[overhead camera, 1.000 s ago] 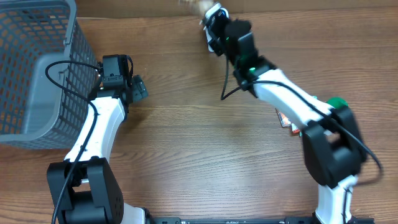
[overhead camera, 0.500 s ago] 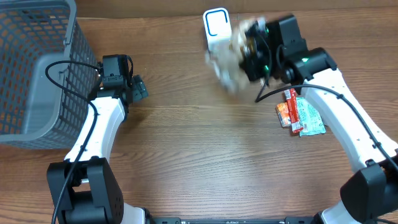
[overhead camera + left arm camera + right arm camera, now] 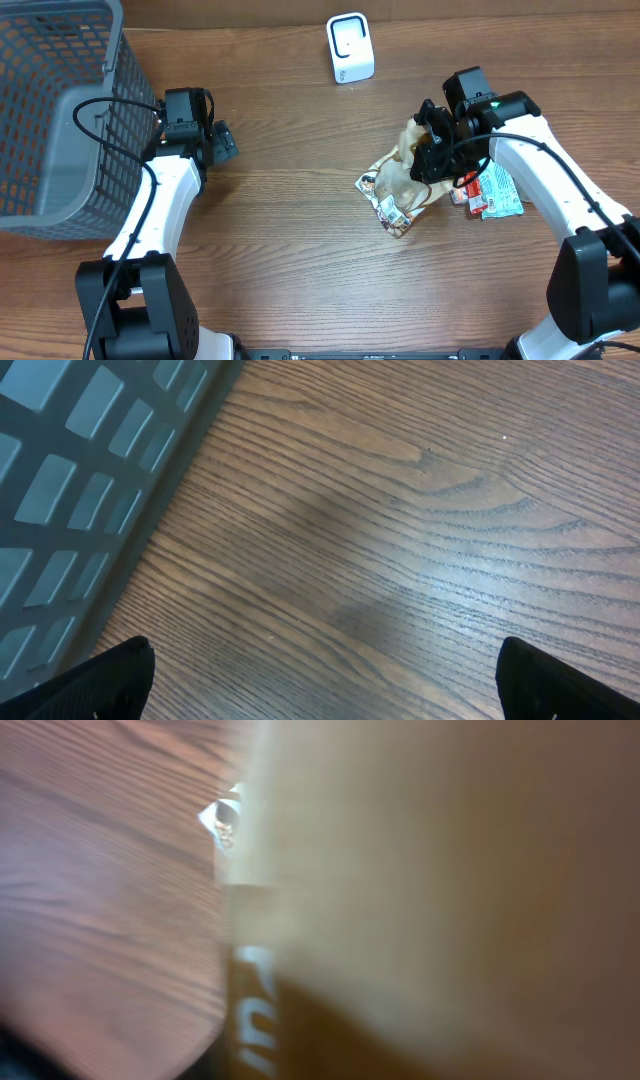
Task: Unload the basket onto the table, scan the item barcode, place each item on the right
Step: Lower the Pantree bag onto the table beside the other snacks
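Since the earlier frames the right arm has swung away from the white barcode scanner [image 3: 350, 48], which now stands uncovered at the table's 12 o'clock edge. The right gripper [image 3: 432, 150] has come down right of centre, toward 3 o'clock. The tan snack bag [image 3: 398, 187] is below it, its lower end on the wood. The right wrist view is filled with blurred tan wrapper, so I cannot tell whether the fingers pinch the bag or have let go. The left gripper [image 3: 224, 142] has not moved, its fingers spread wide over bare wood.

The surface is a brown wood-grain table [image 3: 290, 260]. A grey mesh basket [image 3: 50, 110] sits at 10 o'clock. Red and green packets [image 3: 487, 190] lie at the bag's 3 o'clock, partly under the right arm.
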